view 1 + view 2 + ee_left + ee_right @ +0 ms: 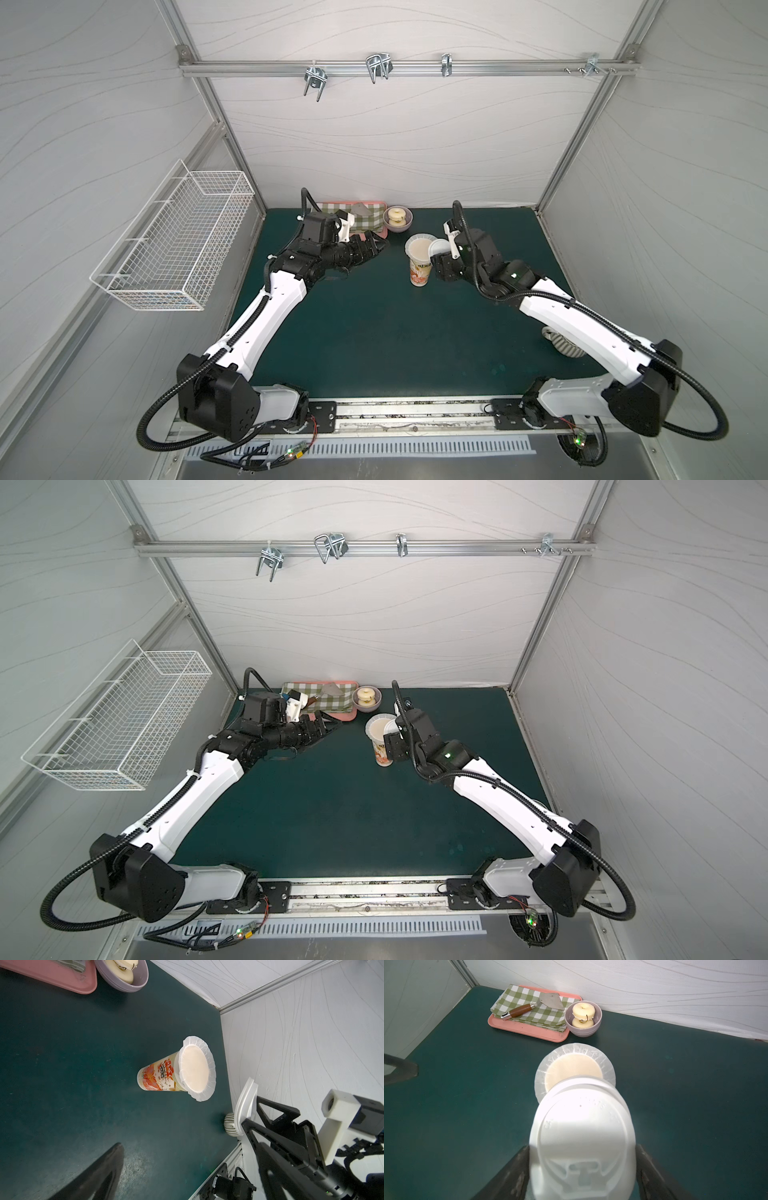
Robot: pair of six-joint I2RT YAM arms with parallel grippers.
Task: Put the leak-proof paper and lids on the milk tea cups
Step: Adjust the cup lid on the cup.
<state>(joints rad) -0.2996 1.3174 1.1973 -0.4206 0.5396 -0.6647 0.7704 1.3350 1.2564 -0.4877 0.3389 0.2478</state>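
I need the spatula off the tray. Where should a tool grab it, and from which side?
The wooden handle, from straight above, jaws across it: the spatula lies flat on the checked cloth, and its thin blade probably offers no purchase.

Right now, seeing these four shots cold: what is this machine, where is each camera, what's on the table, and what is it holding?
Two robot arms stand at the near edge of a green table. Each ends in a two-fingered gripper. Two pictures look down from overhead and are almost the same view. The other two come from cameras on the arms' wrists.

At the back lies a pink tray with a checked cloth and a spatula on it, and a lilac bowl beside it. In the middle stands a paper cup with a thin round paper already lying over its mouth.

The right gripper holds a white plastic lid close to the cup's rim, not on it. The left gripper is open and empty.
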